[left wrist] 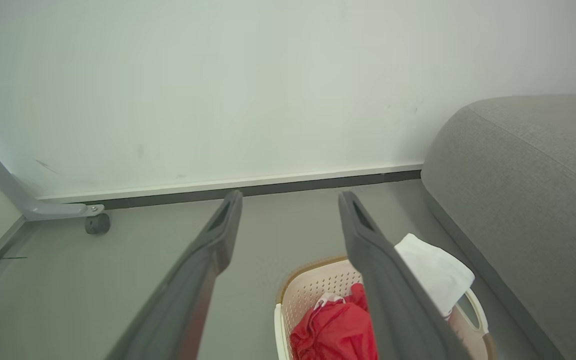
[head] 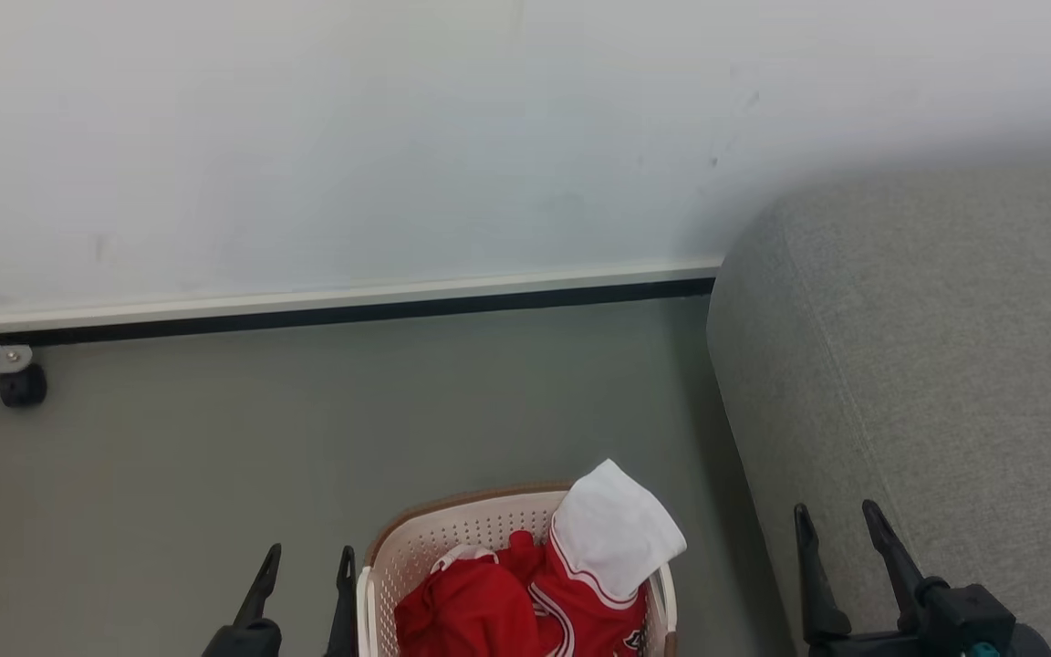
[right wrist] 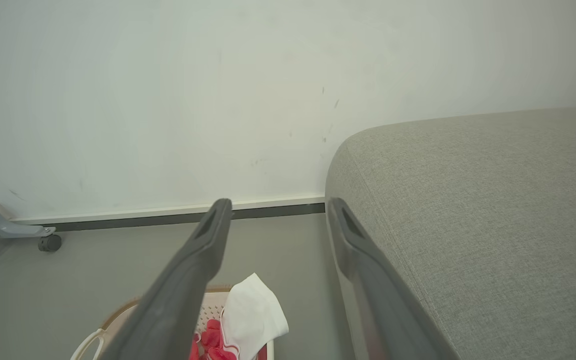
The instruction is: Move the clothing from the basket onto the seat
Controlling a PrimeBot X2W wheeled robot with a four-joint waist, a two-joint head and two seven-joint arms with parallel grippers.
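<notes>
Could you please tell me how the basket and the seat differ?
The basket is cream perforated plastic with a brown rim; the seat is grey fabric. The basket is much smaller than the seat. The basket holds the red clothing; the seat's visible part holds none. Both stand on the floor.

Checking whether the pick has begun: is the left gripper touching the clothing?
Apart. Head view: the left gripper sits outside the basket, bare basket wall showing between it and the clothing.
</notes>
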